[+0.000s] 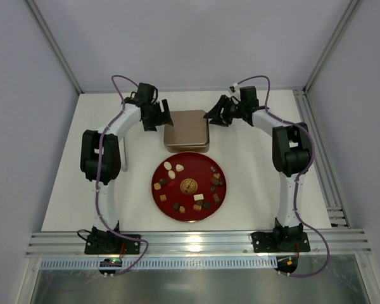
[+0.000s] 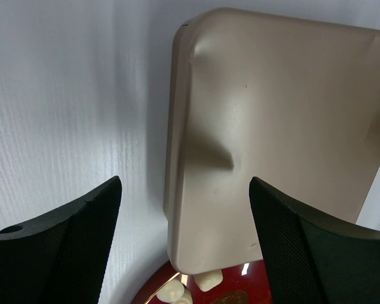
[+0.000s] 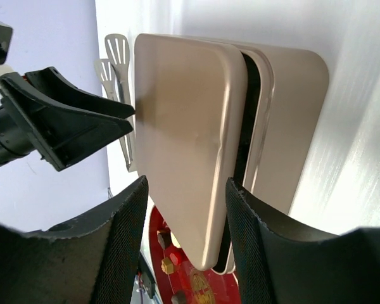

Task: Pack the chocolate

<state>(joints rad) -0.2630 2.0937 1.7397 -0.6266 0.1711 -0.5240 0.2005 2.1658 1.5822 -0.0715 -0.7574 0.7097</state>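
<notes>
Bright, even light from above fills the top view, and shadows on the bench (image 1: 253, 177) are faint. In the wrist views the gold lid (image 2: 272, 126) shows a soft sheen (no hard glare), and the near black fingers (image 2: 69, 247) look slightly soft.

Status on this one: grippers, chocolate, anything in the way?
Left gripper open, empty, beside the lid. Right gripper open, empty, opposite side. Chocolate on red plate. Lid sits askew on the box, blocking packing.

the white table (image 1: 253, 190) carries a gold tin (image 1: 187, 130), a red plate (image 1: 196, 170) just beside it, and pale tongs (image 3: 117, 57).
</notes>
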